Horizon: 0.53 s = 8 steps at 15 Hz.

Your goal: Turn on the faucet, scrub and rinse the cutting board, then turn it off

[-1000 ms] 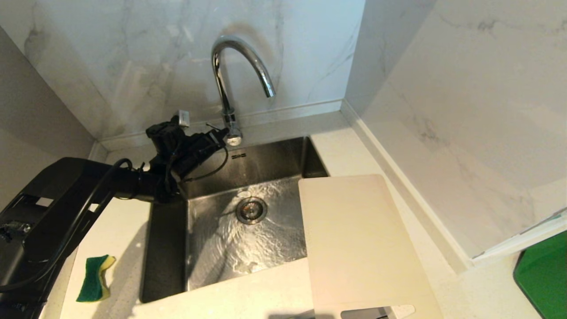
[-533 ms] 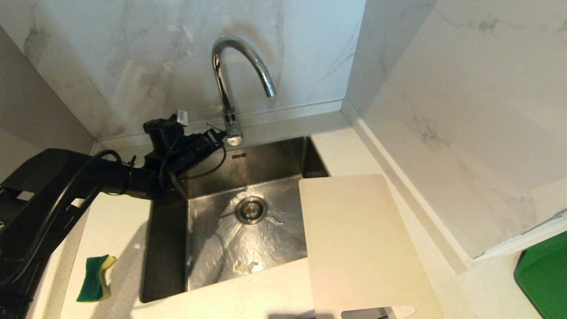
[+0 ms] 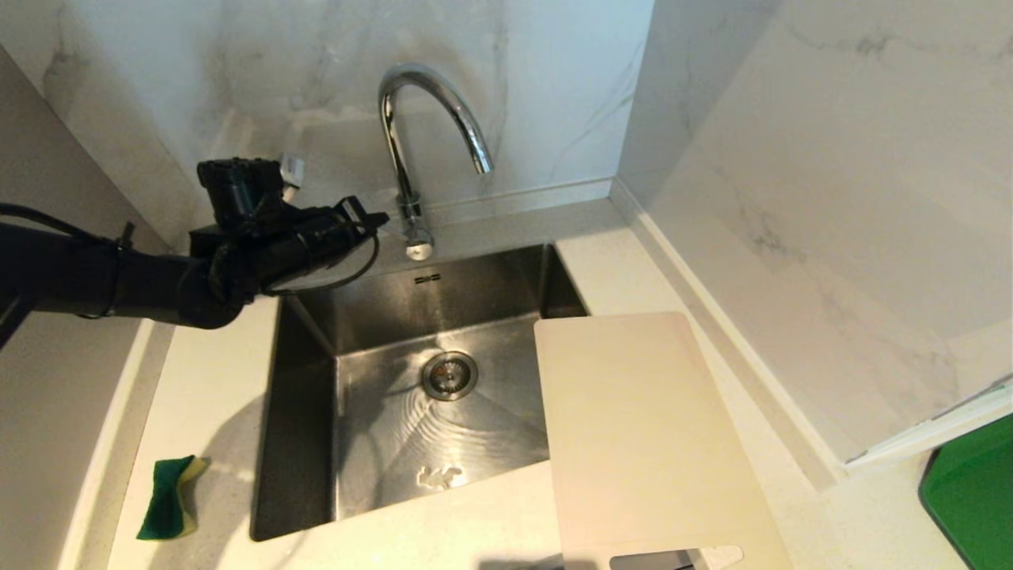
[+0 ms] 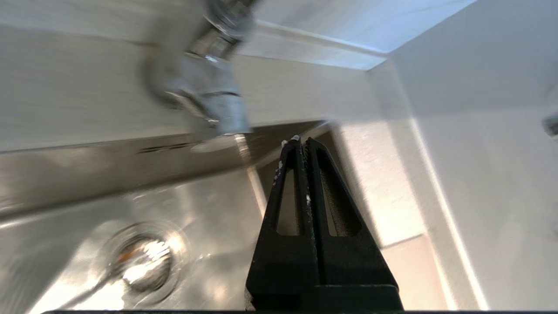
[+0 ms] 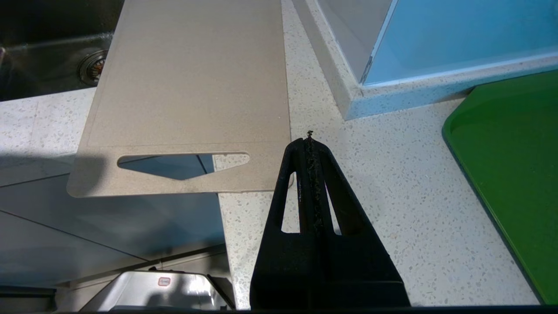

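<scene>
Faucet (image 3: 431, 134) of polished chrome, rising from the back ledge behind the stainless sink (image 3: 305, 412), its arched spout ending over the basin; no stream leaves the spout, though ripples and a small patch of foam lie on the wet basin floor near the drain (image 3: 449, 375). Left gripper (image 3: 378, 221) reaches in from the left at the level of the faucet base, fingers pressed together and empty, tips just beside the base but apart from it. The left wrist view shows the same closed fingers (image 4: 320, 192) above the basin with the blurred faucet base (image 4: 209, 93) beyond them.

Cutting board (image 3: 645, 439), beige-white and flat, lies to the right of the basin, its far left part overhanging the sink and its handle cutout toward the near edge, where that end juts past the worktop (image 3: 475, 530). Sponge (image 3: 168, 497), green and yellow, rests on the worktop left of the sink, well apart from the board.

Right gripper (image 5: 310, 138), seen only in the right wrist view, hangs over the speckled worktop (image 5: 383, 187) just beside the near right corner of the cutting board (image 5: 192, 83), fingers pressed together and holding nothing. Green tray (image 5: 514, 174) lies further right.
</scene>
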Tool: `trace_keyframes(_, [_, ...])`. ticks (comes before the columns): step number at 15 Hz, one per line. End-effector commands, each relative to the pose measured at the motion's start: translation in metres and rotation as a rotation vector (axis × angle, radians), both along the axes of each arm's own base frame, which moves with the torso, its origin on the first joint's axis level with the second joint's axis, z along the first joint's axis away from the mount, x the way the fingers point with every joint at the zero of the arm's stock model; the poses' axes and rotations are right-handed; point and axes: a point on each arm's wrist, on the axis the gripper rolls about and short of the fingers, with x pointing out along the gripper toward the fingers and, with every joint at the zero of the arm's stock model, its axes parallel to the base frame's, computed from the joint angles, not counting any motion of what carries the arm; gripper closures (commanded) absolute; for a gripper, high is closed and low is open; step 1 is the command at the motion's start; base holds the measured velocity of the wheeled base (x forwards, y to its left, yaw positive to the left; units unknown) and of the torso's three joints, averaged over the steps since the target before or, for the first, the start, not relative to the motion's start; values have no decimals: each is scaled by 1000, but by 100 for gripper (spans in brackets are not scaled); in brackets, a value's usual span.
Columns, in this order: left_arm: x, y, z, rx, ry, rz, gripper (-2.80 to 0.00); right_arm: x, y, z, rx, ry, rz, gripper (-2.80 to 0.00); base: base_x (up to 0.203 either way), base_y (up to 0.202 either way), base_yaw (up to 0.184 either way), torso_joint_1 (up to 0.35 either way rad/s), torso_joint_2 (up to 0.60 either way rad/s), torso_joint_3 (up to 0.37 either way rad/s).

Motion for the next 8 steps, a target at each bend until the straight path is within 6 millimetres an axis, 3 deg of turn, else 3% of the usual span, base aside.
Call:
trace_keyframes(1, [-18,44,25,90,-53,95,0,0,0,0,1,2,-1,0,0,0,0,0,0,0])
trace_keyframes(8, [-67,142,11,351,-7,356,0,0,0,0,1,2,-1,0,0,0,0,0,0,0])
